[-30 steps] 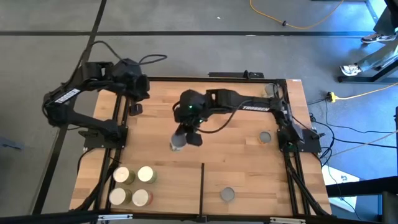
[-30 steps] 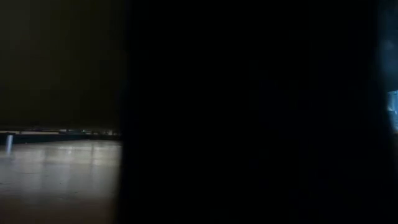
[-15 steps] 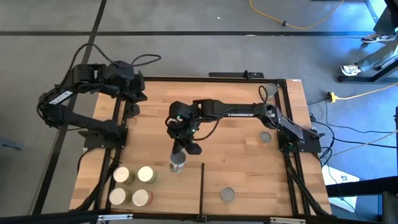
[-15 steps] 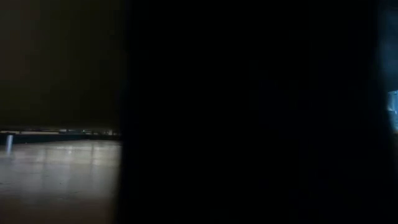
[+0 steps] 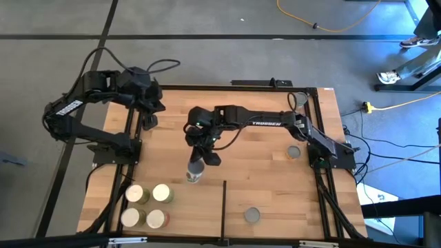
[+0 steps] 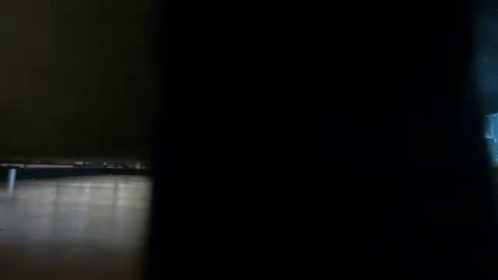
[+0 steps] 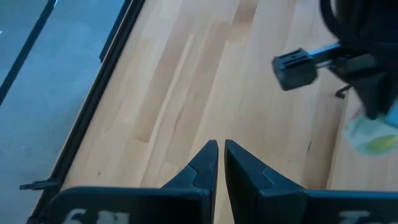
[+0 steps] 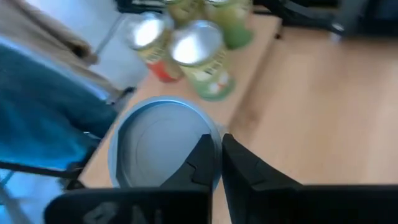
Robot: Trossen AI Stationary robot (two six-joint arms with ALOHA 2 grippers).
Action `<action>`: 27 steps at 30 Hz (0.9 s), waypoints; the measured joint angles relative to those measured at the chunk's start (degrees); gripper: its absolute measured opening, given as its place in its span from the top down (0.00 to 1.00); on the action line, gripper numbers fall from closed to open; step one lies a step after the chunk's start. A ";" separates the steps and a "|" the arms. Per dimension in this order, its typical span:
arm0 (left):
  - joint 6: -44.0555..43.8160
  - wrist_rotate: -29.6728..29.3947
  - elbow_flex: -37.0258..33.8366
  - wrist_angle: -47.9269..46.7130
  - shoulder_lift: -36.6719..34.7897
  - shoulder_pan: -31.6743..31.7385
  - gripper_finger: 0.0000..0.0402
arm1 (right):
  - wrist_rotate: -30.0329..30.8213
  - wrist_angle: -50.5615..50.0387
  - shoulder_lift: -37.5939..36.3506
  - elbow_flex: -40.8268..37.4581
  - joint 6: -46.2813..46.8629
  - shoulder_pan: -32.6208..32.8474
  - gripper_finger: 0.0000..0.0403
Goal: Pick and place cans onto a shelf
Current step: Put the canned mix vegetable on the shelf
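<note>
The left gripper waits at the far left of the worktop. Its jaws are closed on nothing. Four cans already stand together on the shelf, at the near left. The right gripper reaches across the middle with a silver-topped can. Its jaws are almost together and seem to pinch the can's rim. A second ago this can was farther away. It came nearer to the four cans, then pulled back a little. So I think the can is almost at its place but not put down yet. Right of it are the black divider strip and three loose cans, which still need moving.
</note>
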 joint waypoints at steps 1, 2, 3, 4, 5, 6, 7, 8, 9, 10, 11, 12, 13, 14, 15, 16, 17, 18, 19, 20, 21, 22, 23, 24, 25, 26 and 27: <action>-0.09 -0.02 0.01 0.16 0.11 0.00 0.95 | 1.56 -0.53 0.00 0.00 0.54 0.00 0.96; -0.08 -0.02 0.01 0.17 0.25 0.00 0.95 | 3.16 -1.08 0.00 0.00 0.98 0.03 0.96; -0.11 0.00 -0.01 0.20 0.33 0.00 0.95 | 4.39 -1.42 0.00 0.00 1.14 0.31 0.96; -0.20 -0.02 -0.01 0.20 0.33 0.00 0.95 | 5.23 -1.66 0.06 0.00 1.15 0.70 0.96; -0.46 0.00 -0.01 0.17 0.35 0.00 0.95 | 5.62 -1.48 0.22 0.02 1.15 1.26 0.96; -0.86 -0.02 -0.01 0.17 0.39 0.00 0.95 | 5.60 -1.33 0.32 0.02 1.17 1.86 0.96; -1.03 -0.02 -0.01 0.17 0.48 0.00 0.95 | 5.58 -1.47 0.45 0.02 1.23 2.39 0.96; -1.12 -0.01 -0.01 0.19 0.56 0.00 0.95 | 5.58 -1.38 0.92 0.04 1.26 2.93 0.96; -1.13 -0.02 -0.01 0.20 0.57 0.00 0.95 | 5.72 -1.05 1.34 0.10 1.23 3.45 0.96; -1.11 -0.01 -0.01 0.20 0.54 0.00 0.95 | 6.58 -1.37 1.60 0.10 1.21 3.90 0.96; -1.11 -0.02 -0.01 0.20 0.50 0.00 0.95 | 7.49 -1.83 2.06 0.09 1.21 4.25 0.96; -1.12 -0.01 -0.01 0.20 0.49 0.00 0.95 | 8.42 -1.37 2.61 0.09 1.21 4.65 0.96; -1.13 -0.02 -0.01 0.22 0.51 0.00 0.95 | 9.11 -0.99 2.96 0.09 1.23 4.95 0.96; -1.15 0.00 -0.01 0.28 0.55 0.00 0.95 | 9.67 -1.26 3.41 0.09 1.23 5.21 0.96; -1.20 -0.02 -0.01 0.33 0.55 0.00 0.95 | 9.79 -0.82 4.01 0.09 1.28 5.47 0.96; -1.39 -0.01 -0.01 0.35 0.51 0.01 0.95 | 9.71 -0.24 4.45 0.09 1.49 5.78 0.96; -1.56 0.00 -0.01 0.37 0.51 0.00 0.95 | 9.66 -0.01 5.10 0.09 1.96 6.08 0.96; -1.85 -0.02 -0.01 0.37 0.51 0.02 0.95 | 9.64 0.65 5.63 0.09 2.52 6.36 0.96; -2.24 -0.02 -0.01 0.37 0.51 0.02 0.95 | 9.41 1.00 6.09 0.09 2.55 6.65 0.96; -2.49 0.00 -0.01 0.37 0.51 0.02 0.95 | 8.84 1.04 6.52 0.09 2.51 6.94 0.96; -2.60 -0.02 -0.01 0.37 0.51 0.02 0.95 | 8.35 1.32 6.84 0.09 2.47 7.23 0.96; -2.63 -0.01 -0.01 0.37 0.51 0.02 0.95 | 8.08 1.42 7.08 0.09 2.46 7.51 0.96; -2.64 -0.01 -0.01 0.37 0.51 0.02 0.95 | 7.72 1.59 7.34 0.09 2.46 7.79 0.96; -2.64 -0.02 -0.01 0.37 0.51 0.02 0.95 | 7.59 1.91 7.50 0.09 2.42 8.06 0.96; -2.64 0.00 -0.01 0.37 0.51 0.02 0.95 | 7.84 1.86 7.55 0.08 2.23 8.31 0.96; -2.64 -0.02 -0.01 0.37 0.51 0.02 0.95 | 8.58 1.91 7.75 0.09 1.81 8.59 0.96; -2.64 -0.02 -0.01 0.37 0.51 0.02 0.95 | 9.72 2.33 8.00 0.09 1.15 8.78 0.96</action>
